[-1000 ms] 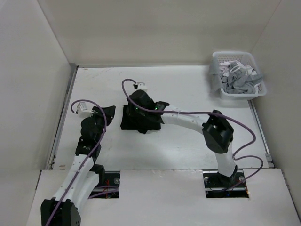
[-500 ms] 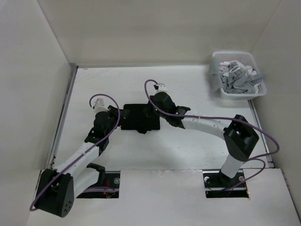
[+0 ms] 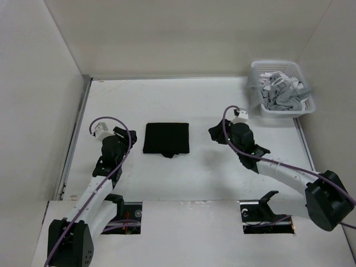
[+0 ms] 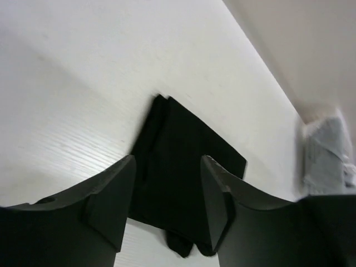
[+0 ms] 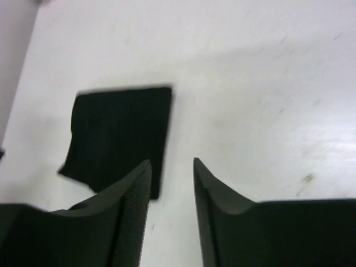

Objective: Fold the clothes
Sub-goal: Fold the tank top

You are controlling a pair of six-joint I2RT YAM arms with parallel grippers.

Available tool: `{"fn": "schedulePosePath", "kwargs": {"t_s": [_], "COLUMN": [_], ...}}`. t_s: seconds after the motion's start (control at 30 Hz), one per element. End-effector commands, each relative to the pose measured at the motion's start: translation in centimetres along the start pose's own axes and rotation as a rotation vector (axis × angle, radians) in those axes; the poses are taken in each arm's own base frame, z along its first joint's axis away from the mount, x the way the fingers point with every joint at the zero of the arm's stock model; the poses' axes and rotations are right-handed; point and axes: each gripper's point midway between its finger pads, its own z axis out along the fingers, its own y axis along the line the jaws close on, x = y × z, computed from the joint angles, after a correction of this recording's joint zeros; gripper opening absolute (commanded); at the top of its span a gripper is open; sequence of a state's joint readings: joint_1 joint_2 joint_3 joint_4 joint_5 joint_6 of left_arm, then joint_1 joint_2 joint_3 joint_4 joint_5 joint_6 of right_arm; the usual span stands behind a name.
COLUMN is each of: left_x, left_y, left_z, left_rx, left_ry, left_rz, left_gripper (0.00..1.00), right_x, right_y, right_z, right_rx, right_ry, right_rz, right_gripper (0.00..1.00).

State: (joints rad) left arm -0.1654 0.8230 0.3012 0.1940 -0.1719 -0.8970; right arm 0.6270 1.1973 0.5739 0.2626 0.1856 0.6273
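The clothes (image 3: 166, 139) lie as a neat black folded rectangle on the white table, with a small flap sticking out at the near edge. My left gripper (image 3: 119, 135) hangs to its left, apart from it, jaws open and empty. The left wrist view looks past the open gripper (image 4: 168, 167) at the black fold (image 4: 183, 167). My right gripper (image 3: 216, 133) stands to the right of the fold, also apart and open. In the right wrist view the black fold (image 5: 119, 130) lies left of and beyond the open gripper (image 5: 171, 162).
A white basket (image 3: 257, 73) with grey-white striped garments (image 3: 282, 92) stands at the back right corner. Side walls close in the table left, right and behind. The arm bases sit in cut-outs at the near edge.
Both grippers have let go of the black fold and drawn back, the left to the left and the right to the right. Both now stand open. The fold lies flat and free.
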Motion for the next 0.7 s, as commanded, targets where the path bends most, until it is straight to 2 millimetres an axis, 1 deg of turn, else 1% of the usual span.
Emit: {"fn": "schedulePosePath", "kwargs": {"t_s": [0.0,0.07,0.1,0.17,0.2,0.23,0.3,0.43,0.57,0.67], "left_x": [-1.2,-1.8,-2.0,-2.0,-2.0,-1.9,-1.6,-1.2,-1.0,-0.9], "left_y": [3.8,5.4,6.0,7.0,7.3,7.4,7.1,6.2,6.3,6.4], "left_z": [-0.1,-0.1,-0.1,0.1,0.3,0.5,1.0,1.8,2.2,2.2], "left_rx": [-0.144,-0.212,-0.234,-0.268,-0.278,-0.281,-0.275,-0.256,-0.270,-0.273], "left_ry": [-0.039,-0.044,-0.049,-0.041,-0.036,-0.029,-0.017,-0.001,0.012,0.015], "left_rz": [0.056,0.055,0.051,0.043,0.041,0.041,0.043,0.054,0.065,0.066], "left_gripper": [0.51,0.54,0.56,0.58,0.59,0.59,0.59,0.58,0.58,0.60], "right_x": [-4.5,-5.4,-5.3,-4.3,-3.6,-3.3,-3.1,-3.3,-2.7,-2.4], "right_y": [-0.5,-1.7,-2.4,-3.8,-4.4,-4.6,-5.1,-4.8,-4.9,-4.8], "right_z": [0.4,0.4,0.4,0.4,0.4,0.4,0.4,0.3,1.0,1.2], "right_rx": [-0.005,0.017,0.026,0.044,0.057,0.061,0.074,0.063,0.072,0.064], "right_ry": [-0.148,-0.190,-0.206,-0.218,-0.211,-0.205,-0.196,-0.197,-0.168,-0.155], "right_rz": [0.050,0.076,0.089,0.111,0.117,0.116,0.115,0.114,0.108,0.110], "right_gripper": [0.47,0.55,0.56,0.58,0.59,0.59,0.60,0.61,0.61,0.61]}}
